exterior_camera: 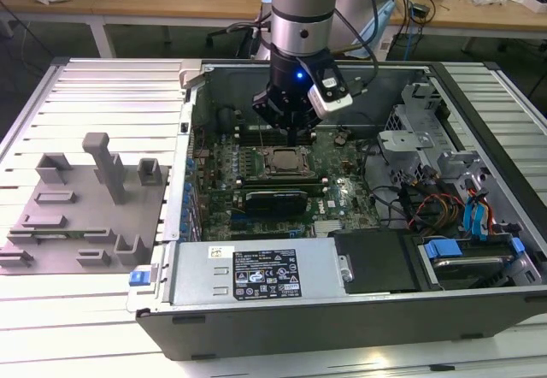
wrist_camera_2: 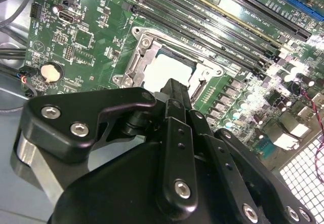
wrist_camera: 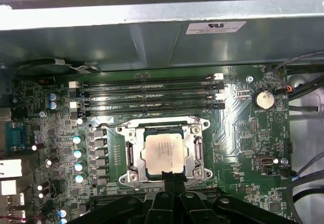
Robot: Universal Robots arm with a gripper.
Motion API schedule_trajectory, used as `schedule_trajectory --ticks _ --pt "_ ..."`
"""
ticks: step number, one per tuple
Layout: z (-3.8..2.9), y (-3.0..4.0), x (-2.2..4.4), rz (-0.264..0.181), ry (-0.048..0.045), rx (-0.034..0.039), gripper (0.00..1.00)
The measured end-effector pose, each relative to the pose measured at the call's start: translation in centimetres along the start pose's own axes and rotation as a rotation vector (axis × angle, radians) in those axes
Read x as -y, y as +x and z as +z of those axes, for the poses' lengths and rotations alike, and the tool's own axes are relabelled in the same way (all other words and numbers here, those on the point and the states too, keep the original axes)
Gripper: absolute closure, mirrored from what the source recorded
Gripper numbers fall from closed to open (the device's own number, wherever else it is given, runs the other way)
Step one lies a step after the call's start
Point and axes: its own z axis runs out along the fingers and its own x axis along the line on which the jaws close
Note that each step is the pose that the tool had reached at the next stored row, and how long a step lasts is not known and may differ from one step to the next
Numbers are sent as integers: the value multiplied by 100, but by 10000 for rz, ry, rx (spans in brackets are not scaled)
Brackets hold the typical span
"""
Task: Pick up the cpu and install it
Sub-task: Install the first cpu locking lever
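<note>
My claw (wrist_camera: 169, 176) hung inside the case (exterior_camera: 342, 314), its tips pressed together with nothing between them, just above the cpu (wrist_camera: 164, 153). The cpu lay flat in the socket (wrist_camera: 129, 155) on the board (wrist_camera: 238, 148).

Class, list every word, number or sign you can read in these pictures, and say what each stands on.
White label on the power supply, exterior view: print too small to read.
White sticker on the case wall, first wrist view: too blurred to read.
Top of the cpu, first wrist view: faint marks, unreadable.
So no text can be quoted.
</note>
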Motion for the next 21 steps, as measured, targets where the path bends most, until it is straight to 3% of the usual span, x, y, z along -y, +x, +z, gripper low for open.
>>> schedule_trajectory --ticks 5,17,19,21 --pt "-1 50 3 -1 -1 1 89" --pt "-12 373 22 4 -2 1 89" --pt "-16 475 29 12 -1 3 89" --pt "-17 527 31 20 -2 4 89"
